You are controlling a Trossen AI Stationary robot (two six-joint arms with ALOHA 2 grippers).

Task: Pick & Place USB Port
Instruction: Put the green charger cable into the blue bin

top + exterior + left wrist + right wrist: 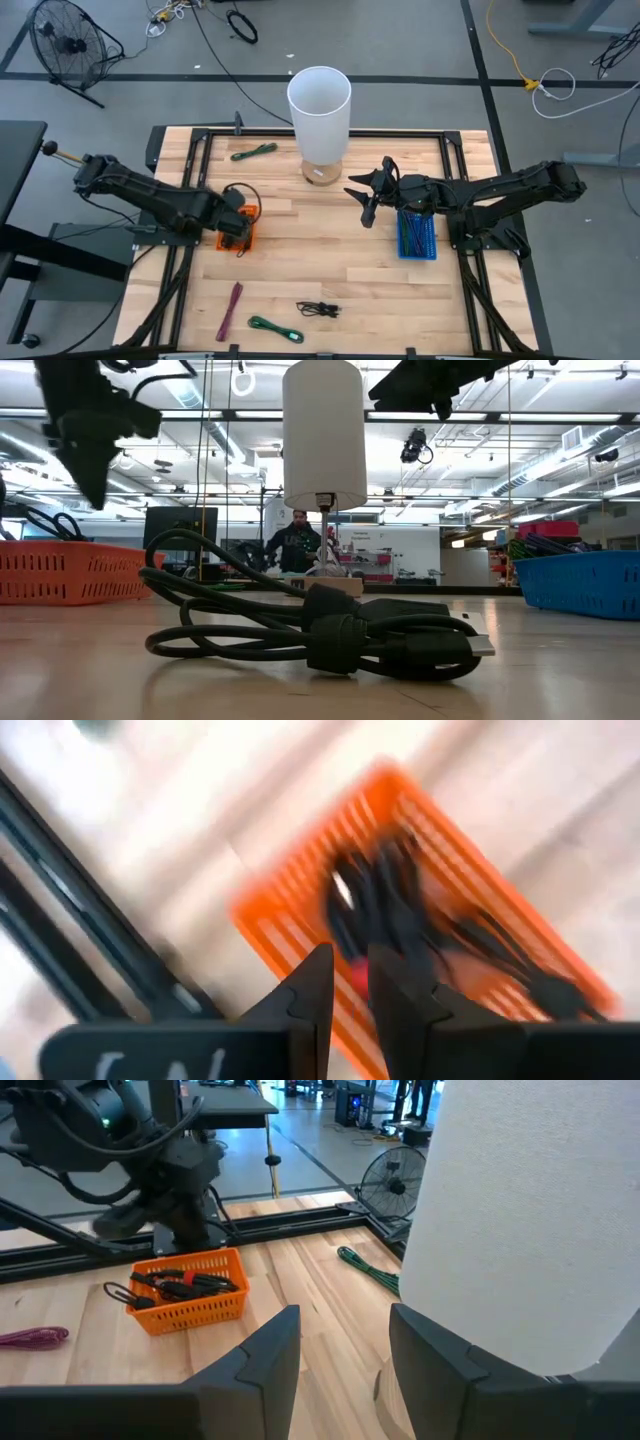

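Note:
An orange basket stands on the table's left half, with black cables and a red piece lying in it. My left gripper hangs just above the basket, pointing steeply down. Its fingers are a narrow gap apart, with nothing clearly between them. A coiled black cable lies loose near the front edge and fills the low view. My right gripper is open, raised in the air at mid table beside a white lamp.
A blue basket sits under my right arm. A green cable lies at the far left; a purple cable and another green one lie near the front. A person stands beyond the table.

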